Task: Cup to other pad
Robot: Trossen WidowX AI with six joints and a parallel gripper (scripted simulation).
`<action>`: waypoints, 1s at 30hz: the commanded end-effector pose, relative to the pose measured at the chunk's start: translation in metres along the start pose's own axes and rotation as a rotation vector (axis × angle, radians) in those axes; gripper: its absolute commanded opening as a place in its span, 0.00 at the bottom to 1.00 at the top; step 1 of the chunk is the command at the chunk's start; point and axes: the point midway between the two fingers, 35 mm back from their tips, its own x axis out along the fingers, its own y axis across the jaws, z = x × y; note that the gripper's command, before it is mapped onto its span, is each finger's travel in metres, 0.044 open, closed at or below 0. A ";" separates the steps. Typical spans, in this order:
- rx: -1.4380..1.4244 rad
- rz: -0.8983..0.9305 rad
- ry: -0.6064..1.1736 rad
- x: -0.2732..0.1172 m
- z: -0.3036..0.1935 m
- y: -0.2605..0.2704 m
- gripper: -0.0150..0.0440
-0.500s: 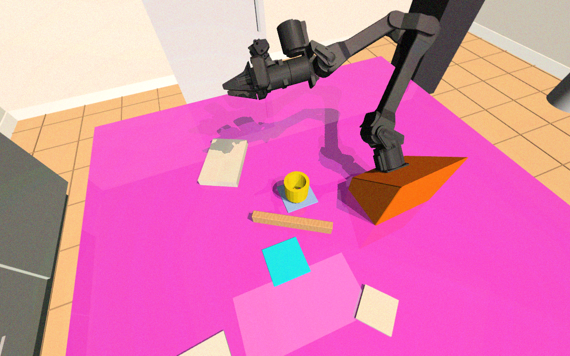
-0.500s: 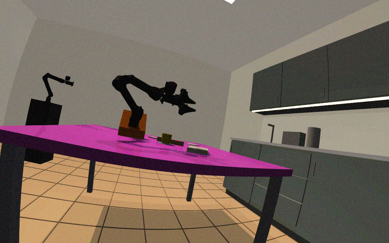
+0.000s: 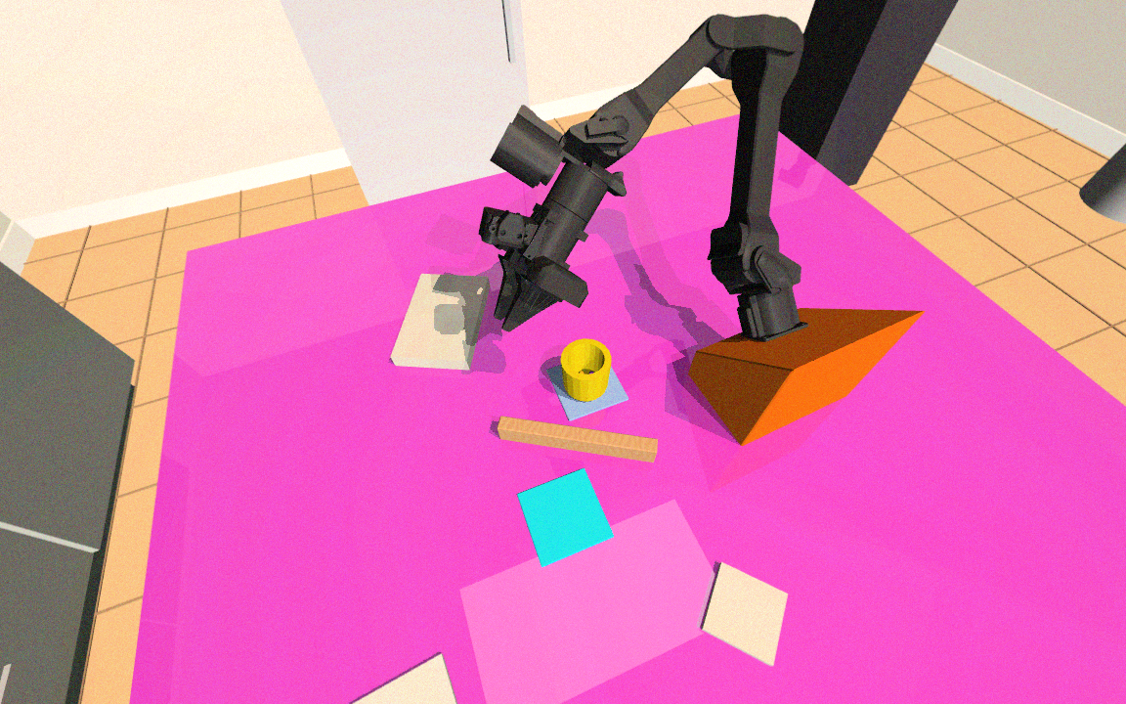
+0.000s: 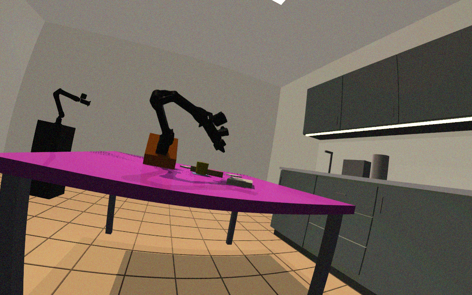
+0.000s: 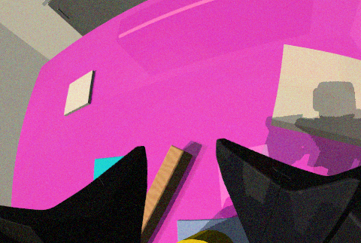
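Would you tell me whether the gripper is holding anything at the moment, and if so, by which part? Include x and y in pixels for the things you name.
Nothing is held: the gripper (image 3: 510,326) (image 4: 223,150) (image 5: 180,151) is partly open above the table, and the yellow cup (image 3: 585,381) (image 4: 202,168) (image 5: 192,241) stands on the pale blue pad (image 3: 586,410) (image 5: 186,226).

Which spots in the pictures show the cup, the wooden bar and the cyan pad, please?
Cup (image 3: 585,385) (image 4: 202,168): top, exterior; outer side.
Wooden bar (image 3: 577,438): top; upper face.
Cyan pad (image 3: 565,517): top; middle.

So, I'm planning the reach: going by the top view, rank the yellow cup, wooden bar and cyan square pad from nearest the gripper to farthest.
1. Yellow cylindrical cup: on the pale blue pad.
2. Light wooden bar: between the pads.
3. Cyan square pad: beyond the bar.
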 end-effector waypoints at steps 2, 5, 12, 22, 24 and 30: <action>-0.571 0.017 0.581 0.004 -0.088 0.033 0.54; -0.925 0.023 0.837 -0.012 -0.114 0.033 0.54; -1.092 0.024 0.941 -0.021 -0.122 0.035 0.54; -1.092 0.024 0.941 -0.021 -0.123 0.037 0.54; -1.092 0.024 0.941 -0.021 -0.123 0.037 0.54; -1.092 0.025 0.940 -0.016 -0.128 0.034 0.54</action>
